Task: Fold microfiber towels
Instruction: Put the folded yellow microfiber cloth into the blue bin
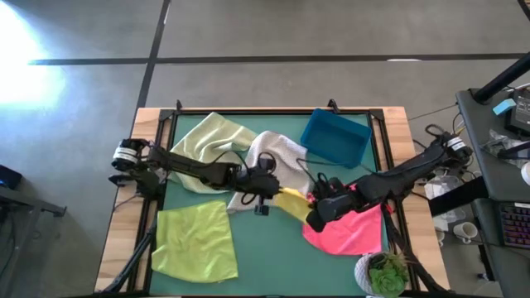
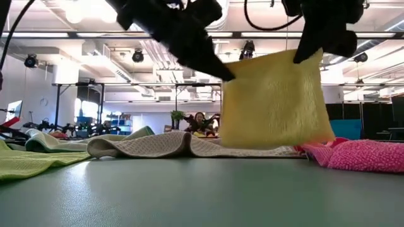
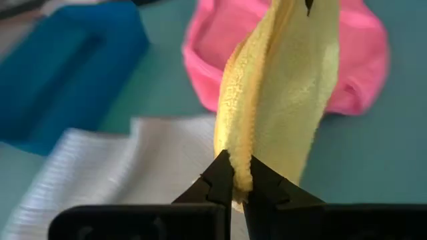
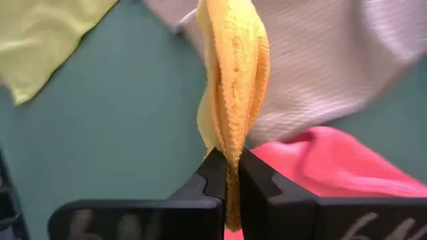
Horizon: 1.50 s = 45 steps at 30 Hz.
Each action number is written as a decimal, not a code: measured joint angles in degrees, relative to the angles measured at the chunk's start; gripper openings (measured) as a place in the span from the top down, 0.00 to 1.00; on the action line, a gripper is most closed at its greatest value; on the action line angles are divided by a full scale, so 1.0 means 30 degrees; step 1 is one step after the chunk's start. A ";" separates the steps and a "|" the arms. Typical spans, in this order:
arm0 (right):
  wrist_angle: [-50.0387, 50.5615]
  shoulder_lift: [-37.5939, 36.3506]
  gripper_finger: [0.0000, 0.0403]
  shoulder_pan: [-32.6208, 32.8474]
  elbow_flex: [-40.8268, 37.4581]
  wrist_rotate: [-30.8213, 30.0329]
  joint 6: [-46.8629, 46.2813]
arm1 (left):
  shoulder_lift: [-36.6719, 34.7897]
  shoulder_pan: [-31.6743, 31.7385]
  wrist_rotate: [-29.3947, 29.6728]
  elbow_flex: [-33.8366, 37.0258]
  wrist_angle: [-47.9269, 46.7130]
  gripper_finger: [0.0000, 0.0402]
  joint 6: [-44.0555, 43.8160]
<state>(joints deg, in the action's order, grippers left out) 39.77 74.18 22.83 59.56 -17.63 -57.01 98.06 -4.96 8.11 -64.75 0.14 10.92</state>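
Note:
A yellow towel (image 2: 271,104) hangs spread between my two grippers above the table's middle. My left gripper (image 2: 218,70) is shut on its upper left corner, my right gripper (image 2: 309,53) on its upper right corner. A hot pink towel (image 1: 348,233) lies bunched on the table under my right arm. The light grey towel (image 1: 277,153) and the pale green towel (image 1: 211,141) lie rumpled farther back. The lime green towel (image 1: 195,240) lies spread flat at the near left. My left gripper pinches the yellow towel's corner (image 3: 241,175) between its two fingertips, slanting down from the table's left. The cloth is gathered into a fold there. My right gripper pinches the opposite top corner (image 4: 231,167) between its two fingertips, slanting down from the right, the cloth bunched in several layers. The towel hangs below both grippers, its top edge nearly taut.
A blue bin (image 1: 335,136) stands at the far right of the green mat. A potted plant (image 1: 385,273) stands at the near right corner. Bare mat (image 1: 273,257) shows between the lime green towel and the pink towel.

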 joint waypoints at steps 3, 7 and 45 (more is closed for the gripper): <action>0.1409 -0.0106 0.98 -0.0445 0.0853 -0.0530 -0.0007 | 0.0007 0.0565 0.0181 -0.0436 0.0875 0.99 0.1056; 0.3644 0.0054 0.98 -0.1273 0.2227 -0.1480 0.0611 | 0.0015 0.1628 0.0307 -0.1434 0.1489 0.99 0.2016; 1.2125 0.0012 0.98 -1.5560 0.7871 -0.2585 1.1203 | 0.6637 0.7837 -0.1611 -1.0789 0.3744 0.99 0.2951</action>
<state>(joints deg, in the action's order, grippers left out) 76.14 74.22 -23.85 83.17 -25.39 -23.40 117.97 18.55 3.27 -97.12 11.37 19.77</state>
